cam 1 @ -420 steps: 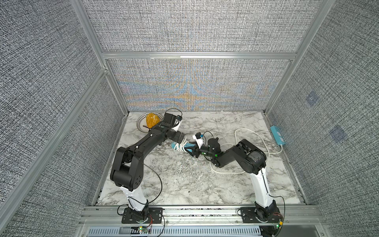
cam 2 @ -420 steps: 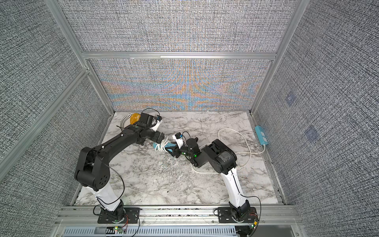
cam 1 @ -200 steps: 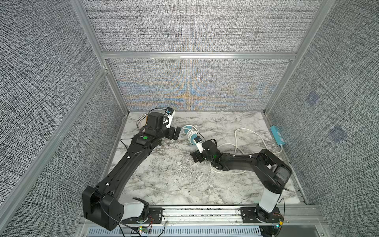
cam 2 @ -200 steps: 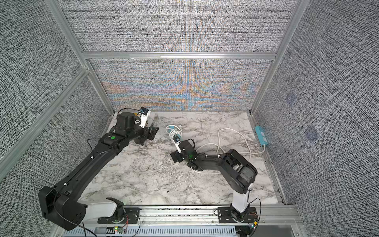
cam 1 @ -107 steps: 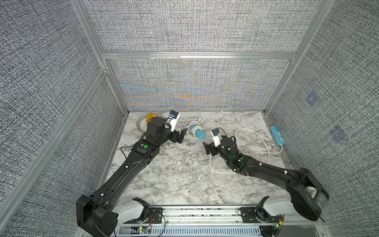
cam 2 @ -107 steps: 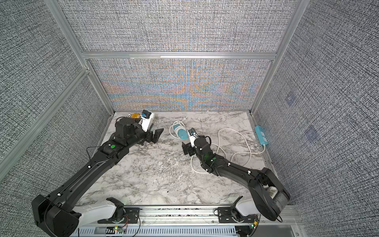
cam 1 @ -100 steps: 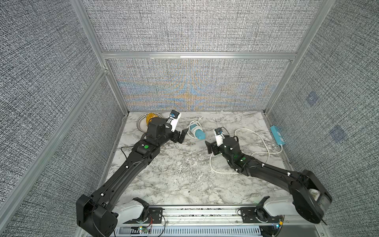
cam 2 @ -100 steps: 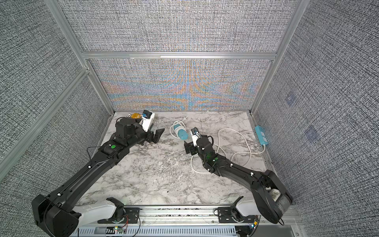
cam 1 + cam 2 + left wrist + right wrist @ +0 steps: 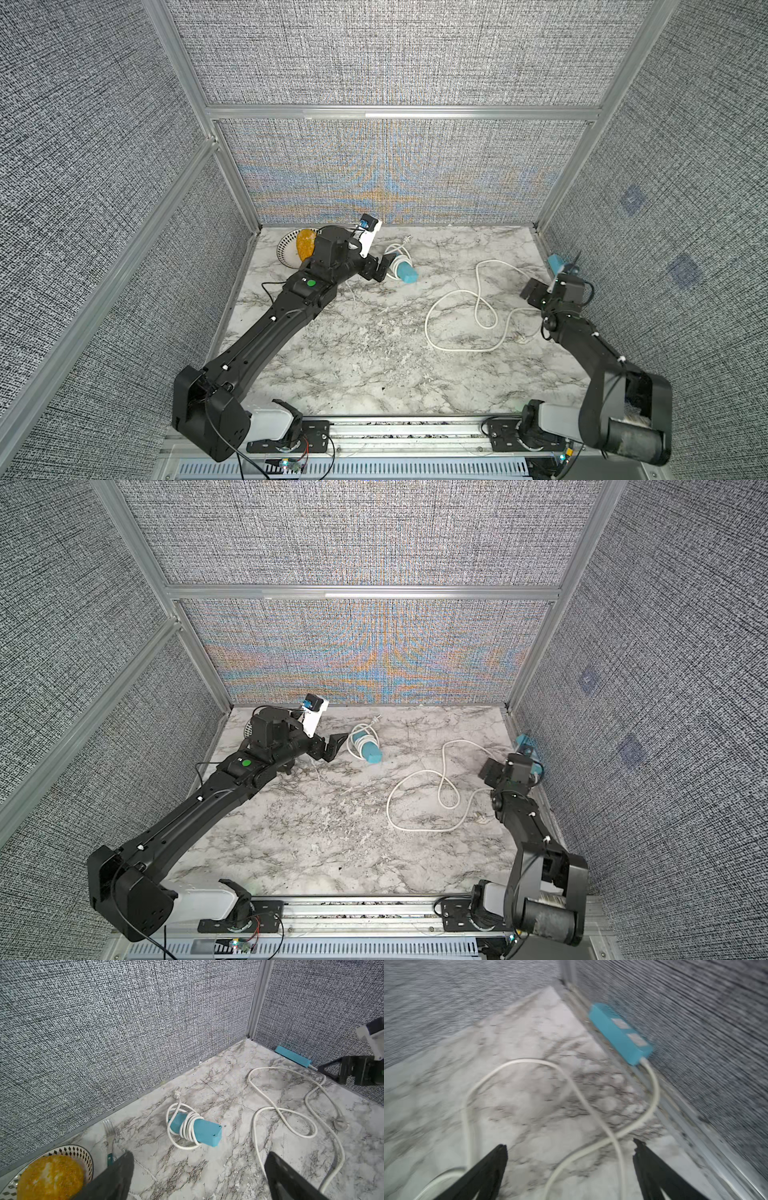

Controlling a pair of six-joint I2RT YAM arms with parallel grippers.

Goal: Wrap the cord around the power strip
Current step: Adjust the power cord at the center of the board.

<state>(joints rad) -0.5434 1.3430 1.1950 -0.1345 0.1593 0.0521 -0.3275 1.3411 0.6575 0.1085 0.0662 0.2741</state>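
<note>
Cord-wrapped blue power strip [image 9: 207,1130] lies near the back wall [image 9: 382,174], just ahead of the left gripper [image 9: 199,1156], jaws spread and empty, long axis slanting toward mid-table. The right gripper [image 9: 570,1145], also agape, faces a second power strip [image 9: 618,1034] lying along the right wall [image 9: 695,1043], its cord [image 9: 529,1061] loose.

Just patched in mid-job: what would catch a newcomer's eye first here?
One blue power strip, its white cord coiled around it, lies near the back wall, in front of the open left gripper. To its right a second cord sprawls in loose loops across the marble table, leading to the other power strip against the right wall, where the open right gripper hovers.
</note>
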